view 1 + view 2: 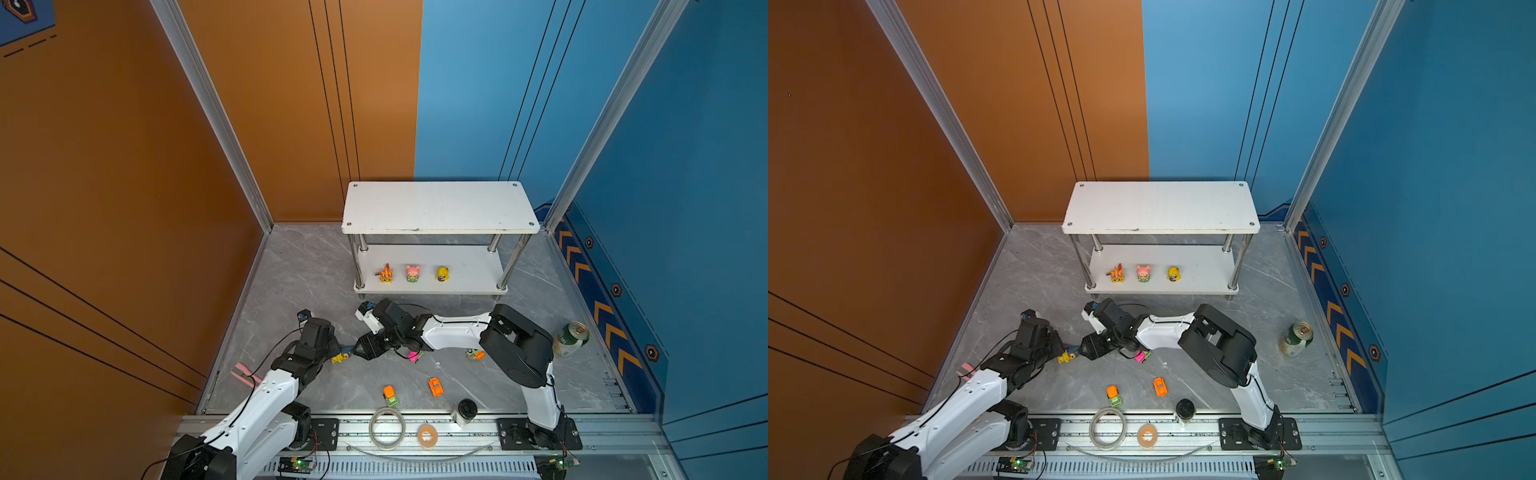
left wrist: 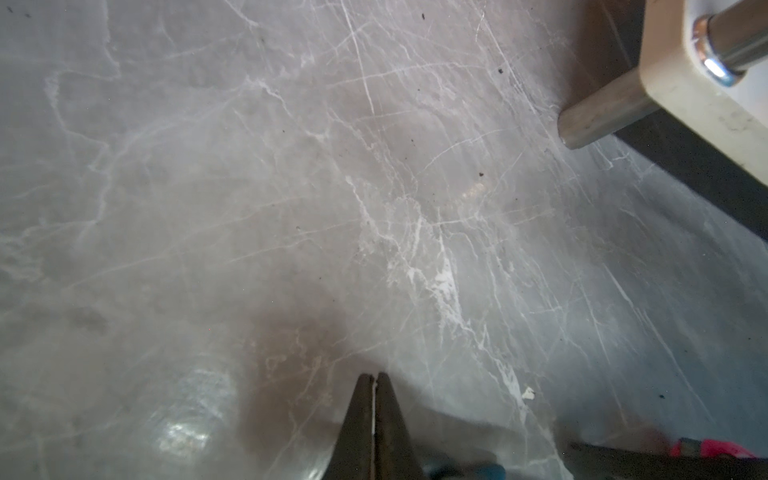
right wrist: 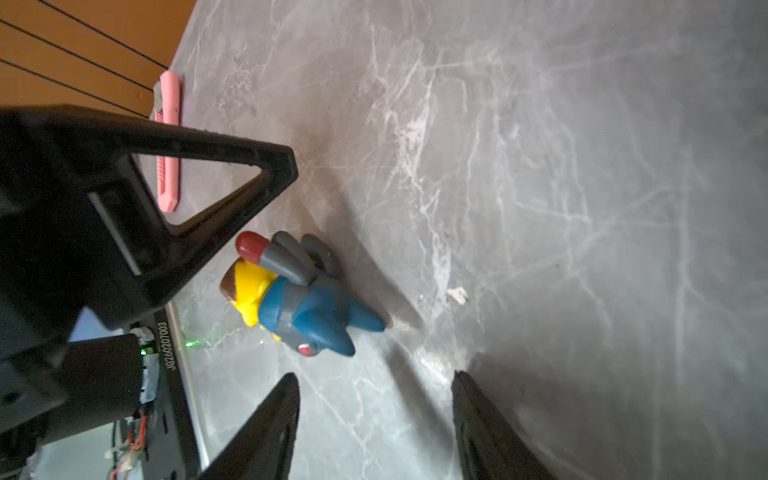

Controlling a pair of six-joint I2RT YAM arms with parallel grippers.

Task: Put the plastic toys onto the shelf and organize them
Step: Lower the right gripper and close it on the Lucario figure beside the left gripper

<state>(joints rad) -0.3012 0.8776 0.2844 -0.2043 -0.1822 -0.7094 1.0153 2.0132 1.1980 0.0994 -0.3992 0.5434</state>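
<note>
The right gripper [image 3: 376, 415] is hanging low over the grey marble tabletop [image 3: 582, 208], its two black fingers [image 3: 270, 428] standing well apart with nothing between them. Just beyond their tips the blue-grey figurine [image 3: 307, 303] is lying on its side, showing a yellow face and a red-tipped tail. The left gripper [image 3: 284, 166] is reaching in just beside it; whether they are touching is unclear. Farther left, a pink utility knife [image 3: 168, 137] is lying along the foot of the orange wall [image 3: 83, 37].
</note>
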